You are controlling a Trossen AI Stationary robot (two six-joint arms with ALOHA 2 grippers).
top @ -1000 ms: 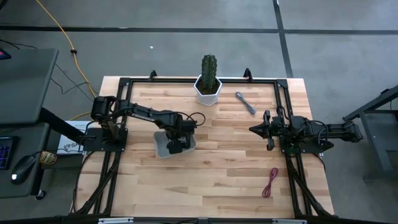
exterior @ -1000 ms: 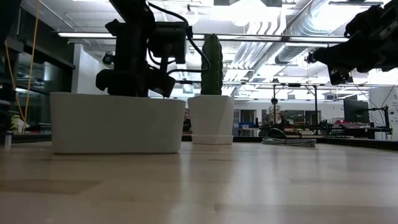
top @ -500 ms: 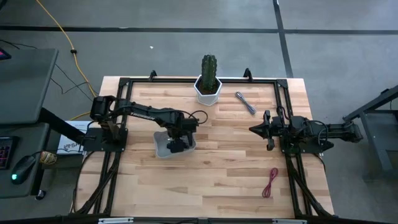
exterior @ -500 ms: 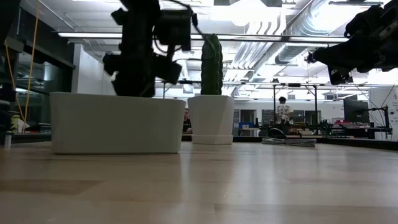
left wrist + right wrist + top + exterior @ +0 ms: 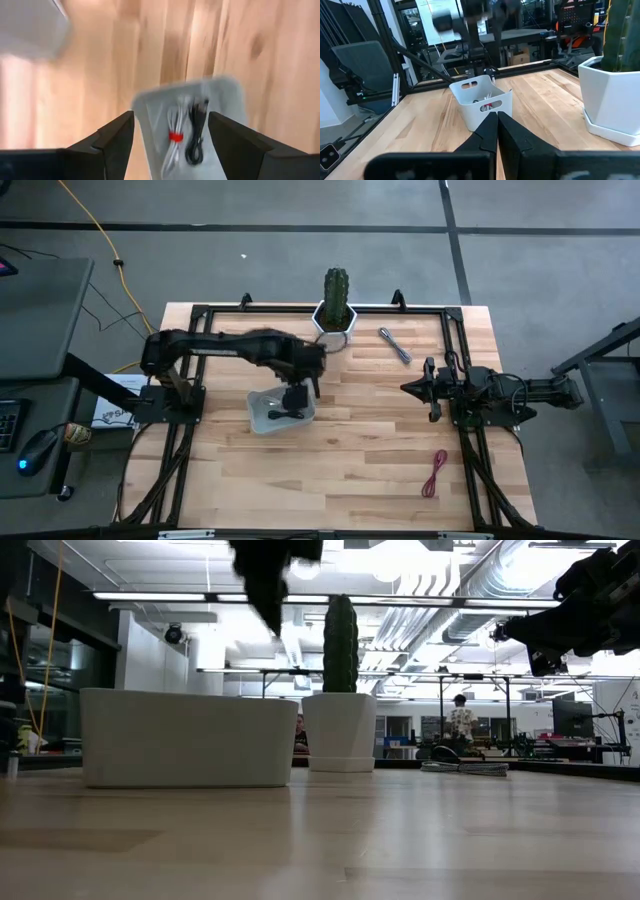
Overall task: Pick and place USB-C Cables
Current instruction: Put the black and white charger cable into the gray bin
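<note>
A white bin [image 5: 262, 420] stands left of the table's middle. In the left wrist view a white cable with a red tie [image 5: 174, 135] and a black cable [image 5: 195, 137] lie on the bin's floor. My left gripper [image 5: 293, 394] hangs open above the bin's far side and holds nothing; the low view shows it high above the bin [image 5: 270, 580]. A grey cable [image 5: 394, 345] lies near the far edge, right of the cactus. A dark red cable [image 5: 435, 473] lies near the right front. My right gripper [image 5: 408, 388] waits shut at the right, above the table.
A cactus in a white pot [image 5: 336, 308] stands at the middle of the far edge, close behind the left arm. A black frame [image 5: 300, 310] runs around the table. Bare wood lies between the bin and the right gripper. A yellow cord [image 5: 95, 225] runs on the floor.
My left gripper has risen out of the white bin and drawn toward the far edge, its arm swinging toward the cactus. The black cable now shows lying in the bin. My right arm has kept still.
</note>
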